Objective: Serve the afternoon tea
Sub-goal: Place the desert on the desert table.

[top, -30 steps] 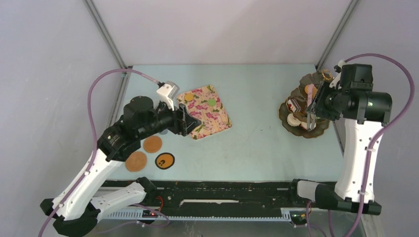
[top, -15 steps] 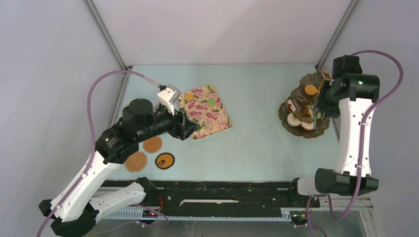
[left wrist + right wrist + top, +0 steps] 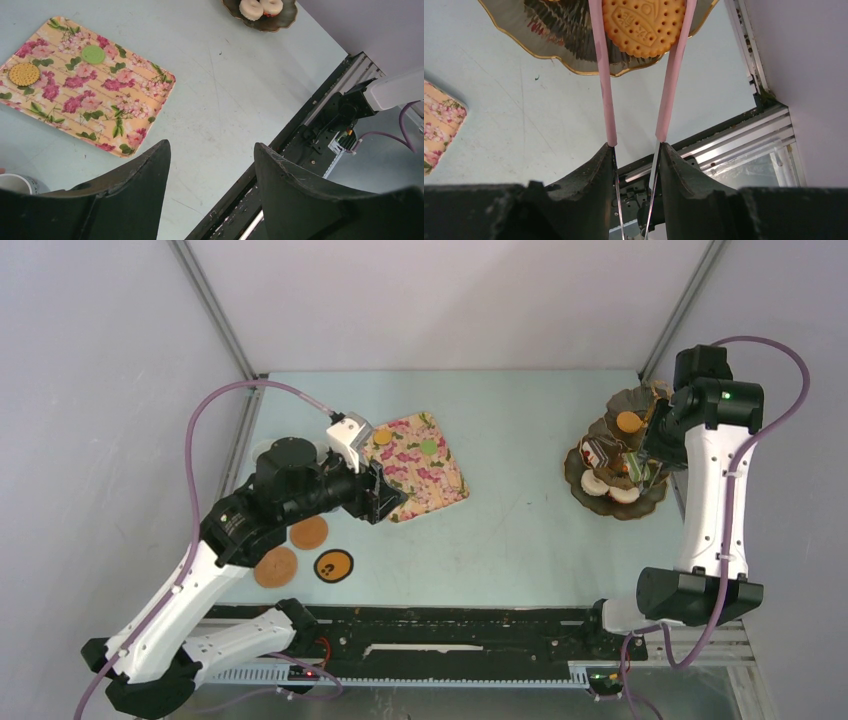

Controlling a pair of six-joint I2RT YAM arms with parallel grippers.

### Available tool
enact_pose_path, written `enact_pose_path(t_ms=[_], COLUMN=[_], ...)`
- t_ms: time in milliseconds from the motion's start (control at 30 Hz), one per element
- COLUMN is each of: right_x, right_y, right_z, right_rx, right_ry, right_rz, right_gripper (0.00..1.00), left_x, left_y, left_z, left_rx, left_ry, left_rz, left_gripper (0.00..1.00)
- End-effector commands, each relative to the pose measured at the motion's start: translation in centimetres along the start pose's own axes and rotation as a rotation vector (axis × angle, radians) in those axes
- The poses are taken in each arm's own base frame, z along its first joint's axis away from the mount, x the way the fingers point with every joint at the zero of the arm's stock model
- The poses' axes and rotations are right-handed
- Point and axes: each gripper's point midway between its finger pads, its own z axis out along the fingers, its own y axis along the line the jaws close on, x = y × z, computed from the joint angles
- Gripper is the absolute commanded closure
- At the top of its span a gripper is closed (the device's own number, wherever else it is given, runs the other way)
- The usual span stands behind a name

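Observation:
My right gripper [image 3: 636, 150] is shut on the pink tongs [image 3: 604, 90]. A round biscuit [image 3: 644, 25] sits between the tong arms over a gold-rimmed tier [image 3: 559, 35] of the dark stand [image 3: 640, 508]; I cannot tell whether it rests on the tier. The biscuit also shows in the top view [image 3: 628, 422]. Donuts lie on the stand's lower tier [image 3: 600, 483], cake on the middle one. My left gripper [image 3: 212, 150] is open and empty above the table, beside the floral tray [image 3: 85, 85]. That tray holds a biscuit [image 3: 24, 74] and a green macaron [image 3: 93, 54].
Three round coasters [image 3: 309, 532] [image 3: 275, 566] [image 3: 333, 566] lie near the left arm's side. A mug rim [image 3: 15, 182] shows at the left wrist view's lower left. The black rail [image 3: 450, 625] runs along the near edge. The stand sits close to the right wall.
The right arm has moved lower and turned; the biscuit still shows on the stand in the top view. The left gripper has stayed where it was.

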Motion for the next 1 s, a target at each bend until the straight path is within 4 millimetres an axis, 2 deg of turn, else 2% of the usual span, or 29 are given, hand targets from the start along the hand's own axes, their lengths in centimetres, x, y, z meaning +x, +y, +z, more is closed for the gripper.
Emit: enact_pose_path(t_ms=[0,333,733,967], right_x=[-1.75,-1.85,-1.62,-1.45], right_y=[-0.05,-0.17,-0.34,-0.34], right_z=[0.09,0.65,0.79,0.78], right_rx=[0.002,0.013,0.018,0.016], right_ry=[-0.070,-0.075,-0.079,-0.083], right_rz=[-0.001,-0.002,-0.007,-0.006], right_gripper=[0.75,0.64,0.57,0.58], left_x=[-1.07,-0.79,-0.80,-0.72], left_y=[-0.04,0.10,0.16,0.22], left_z=[-0.27,-0.33,-0.45,-0.47], left_rx=[-0.004,-0.010,-0.013,-0.016], left_ry=[-0.031,-0.028,-0.031,-0.030], left_rz=[0.037,0.038,0.041,0.041], left_gripper=[0.31,0.31,0.31,0.31])
